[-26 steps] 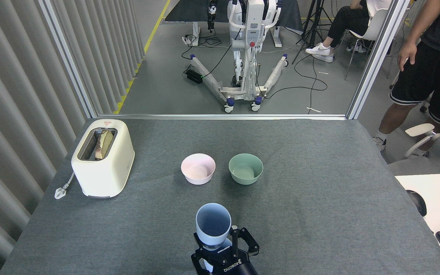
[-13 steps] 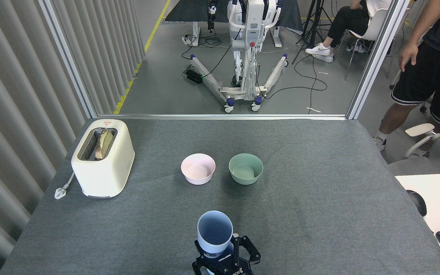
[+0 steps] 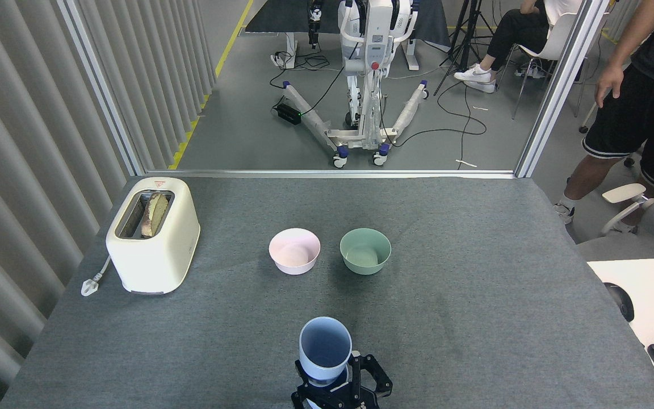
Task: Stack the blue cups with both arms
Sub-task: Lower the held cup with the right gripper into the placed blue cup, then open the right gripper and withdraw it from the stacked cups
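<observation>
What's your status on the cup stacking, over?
One gripper around blue cup, side unclear. Second cup partly visible beneath it. Pink bowl, green bowl beside it, apart.

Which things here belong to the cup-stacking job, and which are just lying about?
Job in hand: pale blue tapered plastic cup; black multi-fingered tool gripping its base; second blue cup beneath it.
Lying about: cream plastic toaster holding bread; pale pink plastic bowl; mint-green plastic bowl.

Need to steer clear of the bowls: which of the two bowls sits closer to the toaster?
The pink bowl. It stands left of the mint-green bowl, on the side of the cream toaster; both bowls are upright and apart.
</observation>
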`<action>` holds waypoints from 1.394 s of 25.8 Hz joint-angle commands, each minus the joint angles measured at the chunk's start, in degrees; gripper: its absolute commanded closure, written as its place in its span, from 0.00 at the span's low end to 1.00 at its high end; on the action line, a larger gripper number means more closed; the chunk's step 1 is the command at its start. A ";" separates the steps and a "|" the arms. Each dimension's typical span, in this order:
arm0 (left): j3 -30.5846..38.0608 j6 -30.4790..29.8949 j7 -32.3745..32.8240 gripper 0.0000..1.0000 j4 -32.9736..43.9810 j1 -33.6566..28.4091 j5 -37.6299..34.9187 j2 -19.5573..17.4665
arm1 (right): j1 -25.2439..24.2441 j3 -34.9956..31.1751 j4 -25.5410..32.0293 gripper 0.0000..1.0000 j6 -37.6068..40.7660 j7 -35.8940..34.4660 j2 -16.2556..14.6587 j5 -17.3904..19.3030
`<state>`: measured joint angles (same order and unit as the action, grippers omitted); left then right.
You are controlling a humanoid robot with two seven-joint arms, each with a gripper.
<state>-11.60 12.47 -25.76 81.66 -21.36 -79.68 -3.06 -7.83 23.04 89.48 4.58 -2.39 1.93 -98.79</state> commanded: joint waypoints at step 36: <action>0.09 0.01 0.01 0.00 -0.01 -0.09 0.05 -0.28 | 0.80 -6.87 7.64 0.00 -1.76 -2.01 0.53 7.99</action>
<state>-11.52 12.45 -25.76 81.65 -21.42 -79.63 -3.34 -7.23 20.49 96.15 2.75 -4.34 2.55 -95.19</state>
